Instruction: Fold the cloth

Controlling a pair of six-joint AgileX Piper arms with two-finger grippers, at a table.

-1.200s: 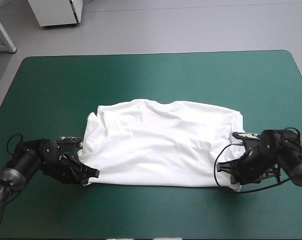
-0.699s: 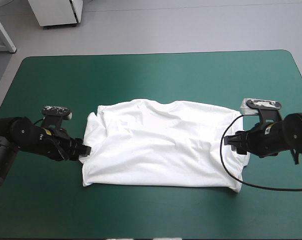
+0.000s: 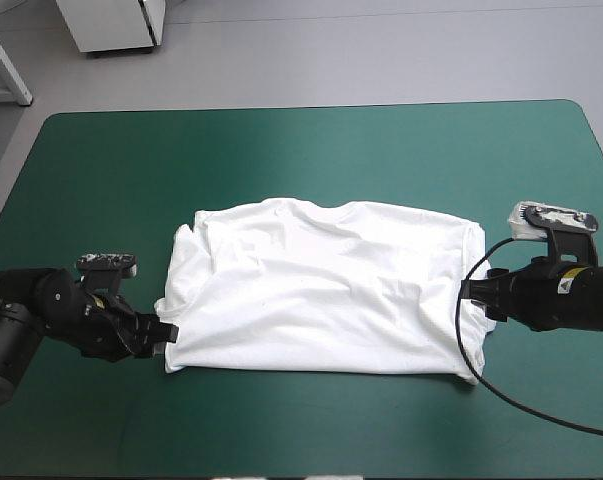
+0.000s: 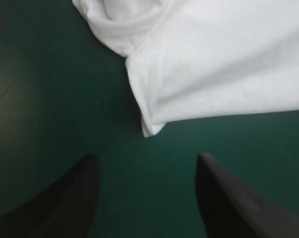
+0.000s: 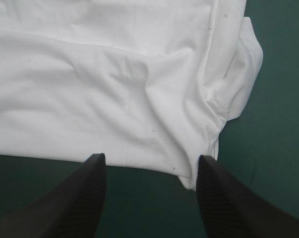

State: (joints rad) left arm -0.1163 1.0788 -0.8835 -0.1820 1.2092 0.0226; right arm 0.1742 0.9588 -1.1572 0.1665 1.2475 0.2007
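High view: T-shirt [image 3: 321, 295] edges beside spread left claw [image 3: 167, 333], right claw [image 3: 472, 292]

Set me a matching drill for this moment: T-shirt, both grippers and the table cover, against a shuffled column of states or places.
1. T-shirt
2. left gripper
3. right gripper
4. table cover

A. open, at the shirt's right edge
B. white, lying flat
C. teal-green
D. open, facing the shirt's near left corner

Pairs: 1-B, 2-D, 3-A, 4-C.
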